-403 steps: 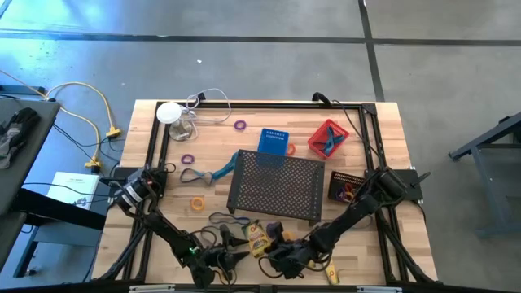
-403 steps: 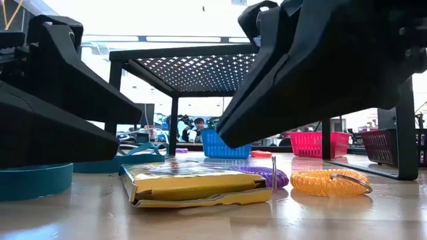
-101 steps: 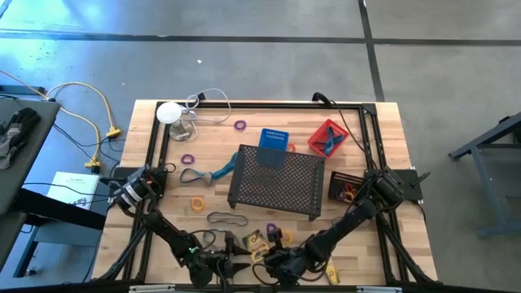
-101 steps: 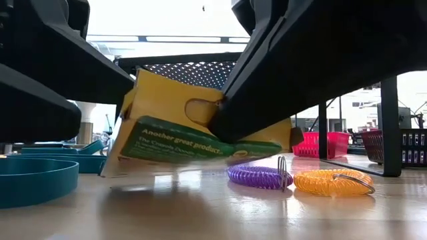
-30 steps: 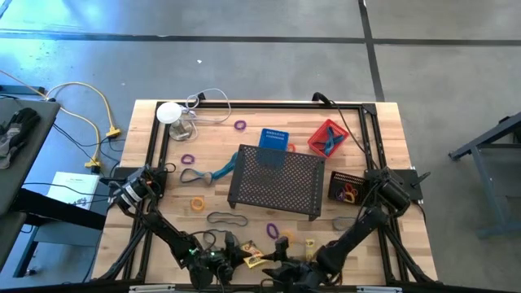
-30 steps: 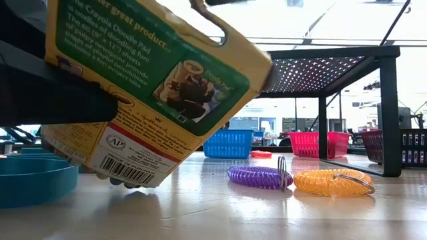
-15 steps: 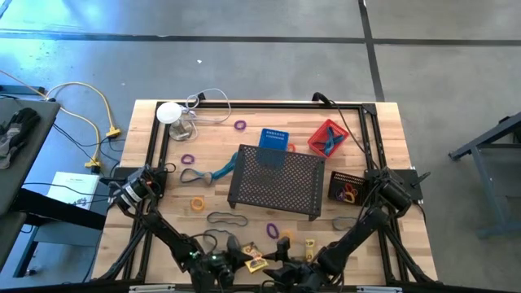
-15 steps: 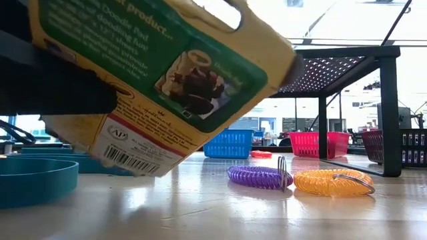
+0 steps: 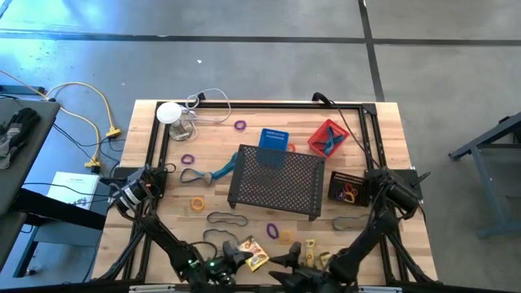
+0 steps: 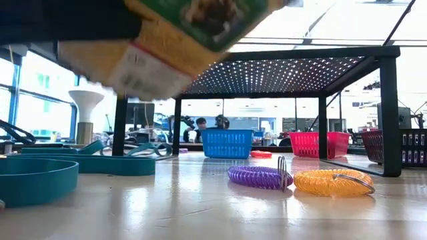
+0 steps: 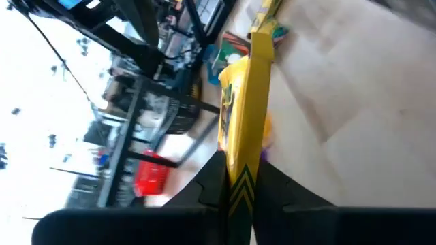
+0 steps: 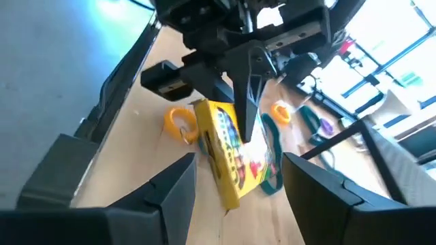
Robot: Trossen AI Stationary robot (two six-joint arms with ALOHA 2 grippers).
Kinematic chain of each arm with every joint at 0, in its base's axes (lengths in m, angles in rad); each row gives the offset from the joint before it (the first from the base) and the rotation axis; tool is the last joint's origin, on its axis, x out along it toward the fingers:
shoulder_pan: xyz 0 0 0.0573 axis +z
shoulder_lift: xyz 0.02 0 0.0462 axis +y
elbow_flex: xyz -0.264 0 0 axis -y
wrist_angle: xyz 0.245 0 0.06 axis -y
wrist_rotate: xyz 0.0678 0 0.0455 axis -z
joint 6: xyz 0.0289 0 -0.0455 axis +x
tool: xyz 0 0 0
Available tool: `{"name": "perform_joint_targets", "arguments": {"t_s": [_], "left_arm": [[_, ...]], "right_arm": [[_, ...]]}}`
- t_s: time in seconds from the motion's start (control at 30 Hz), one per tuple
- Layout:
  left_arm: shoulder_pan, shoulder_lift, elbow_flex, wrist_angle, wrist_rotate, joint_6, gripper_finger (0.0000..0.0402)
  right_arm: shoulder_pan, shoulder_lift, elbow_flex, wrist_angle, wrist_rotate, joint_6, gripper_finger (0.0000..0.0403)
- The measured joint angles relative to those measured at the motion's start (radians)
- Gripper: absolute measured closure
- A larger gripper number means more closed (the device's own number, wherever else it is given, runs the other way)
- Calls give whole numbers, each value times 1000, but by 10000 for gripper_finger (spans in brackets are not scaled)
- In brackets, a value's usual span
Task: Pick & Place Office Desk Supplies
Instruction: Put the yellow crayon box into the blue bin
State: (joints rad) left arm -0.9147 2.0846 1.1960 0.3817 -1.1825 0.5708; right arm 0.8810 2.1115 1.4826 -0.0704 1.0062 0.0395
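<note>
A flat yellow box (image 9: 255,257) with green print hangs above the table's near edge, and my left gripper (image 11: 238,173) is shut on it. The low view shows the box (image 10: 180,40) well clear of the tabletop. My right gripper (image 9: 286,260) stands just right of the box, open, with nothing between its fingers. In its wrist view the box (image 12: 231,160) hangs beyond the fingertips, under the left gripper (image 12: 240,88). A purple coil ring (image 10: 257,177) and an orange one (image 10: 330,181) lie on the wood. My left gripper pinches the yellow box by its two broad faces between the two fingers, at one end of the box (image 11: 240,178). The fingers (image 12: 245,102) slant down onto that end. The box hangs tilted below them, clear of the table.
The black mesh tray (image 9: 275,183) stands mid-table, with blue (image 9: 273,140), red (image 9: 328,137) and dark (image 9: 346,187) baskets behind and right of it. Teal bands (image 10: 33,180) lie at the near left. A white-topped object with a cable (image 9: 171,114) stands at the far left.
My left gripper has gone up with the yellow box. The box's lower corner, close to the tabletop a second ago, now hangs high above it. The box stays tilted in the hold.
</note>
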Motion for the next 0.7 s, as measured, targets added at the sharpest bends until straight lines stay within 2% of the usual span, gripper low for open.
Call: {"name": "perform_joint_targets", "arguments": {"t_s": [0.1,0.43,0.57,0.7], "left_arm": [[-4,0,20,3,-18,80,375],[46,-43,28,3,-54,329,376],[84,-88,28,-1,-54,364,376],[120,-119,29,-18,-79,476,376]], "right_arm": [[28,-4,0,4,57,0,200],[54,-4,0,0,356,-71,200],[57,-4,0,0,403,-62,200],[74,-4,0,0,433,-63,200]]}}
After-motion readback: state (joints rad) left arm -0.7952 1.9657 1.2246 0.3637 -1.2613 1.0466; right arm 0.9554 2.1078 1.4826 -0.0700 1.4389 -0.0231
